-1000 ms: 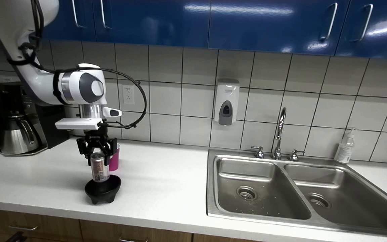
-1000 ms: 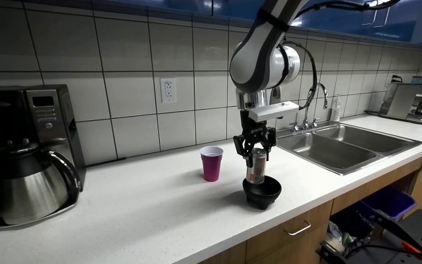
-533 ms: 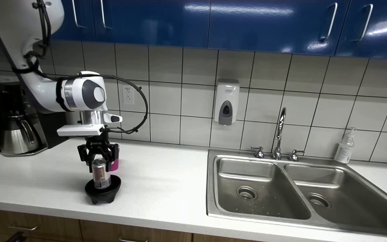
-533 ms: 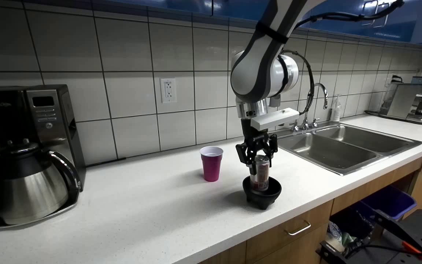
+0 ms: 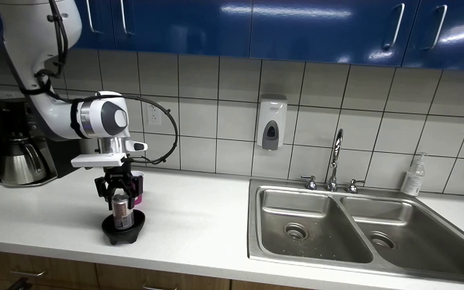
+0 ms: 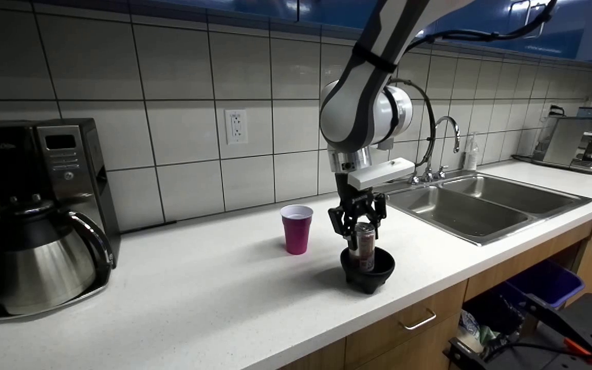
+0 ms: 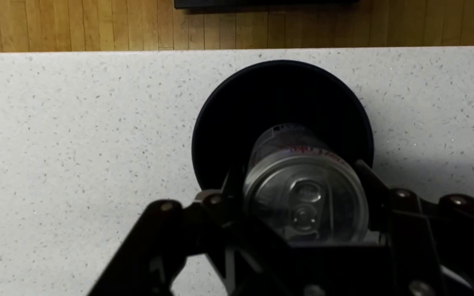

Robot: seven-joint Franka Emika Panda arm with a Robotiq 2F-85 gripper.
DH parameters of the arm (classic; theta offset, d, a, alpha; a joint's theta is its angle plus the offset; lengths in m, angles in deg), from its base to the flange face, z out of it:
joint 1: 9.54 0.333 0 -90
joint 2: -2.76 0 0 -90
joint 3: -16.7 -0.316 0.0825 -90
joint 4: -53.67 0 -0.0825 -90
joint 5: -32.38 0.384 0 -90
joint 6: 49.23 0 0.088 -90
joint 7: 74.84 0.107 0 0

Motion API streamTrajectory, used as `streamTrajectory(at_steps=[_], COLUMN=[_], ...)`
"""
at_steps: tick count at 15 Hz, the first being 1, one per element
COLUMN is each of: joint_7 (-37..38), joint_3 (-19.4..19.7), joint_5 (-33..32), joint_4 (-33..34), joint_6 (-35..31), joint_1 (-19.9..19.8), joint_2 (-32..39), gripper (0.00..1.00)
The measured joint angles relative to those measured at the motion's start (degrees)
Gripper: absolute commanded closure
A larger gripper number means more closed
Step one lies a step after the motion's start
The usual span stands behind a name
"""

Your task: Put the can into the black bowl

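Your gripper (image 5: 121, 205) grasps the can (image 6: 365, 252) near its top; the can points straight down from it, close to upright, its base inside the bowl (image 7: 282, 94). Whether that base touches bottom is hidden, so you likely want to ease down along the can's long axis before letting go.
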Motion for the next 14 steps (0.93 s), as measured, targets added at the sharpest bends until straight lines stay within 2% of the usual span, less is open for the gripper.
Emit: streamTrajectory(at_steps=[11, 12, 14], joint_7=[0.86, 1.0, 1.2], joint_3=[1.38, 1.52, 1.6], joint_5=[-0.98, -1.09, -1.18], joint_4=[1.65, 1.7, 1.79], joint_6=[-1.24, -1.24, -1.25], joint_1=[1.4, 1.62, 1.84], joint_2=[3.7, 3.78, 3.87], gripper=[0.6, 0.11, 0.04])
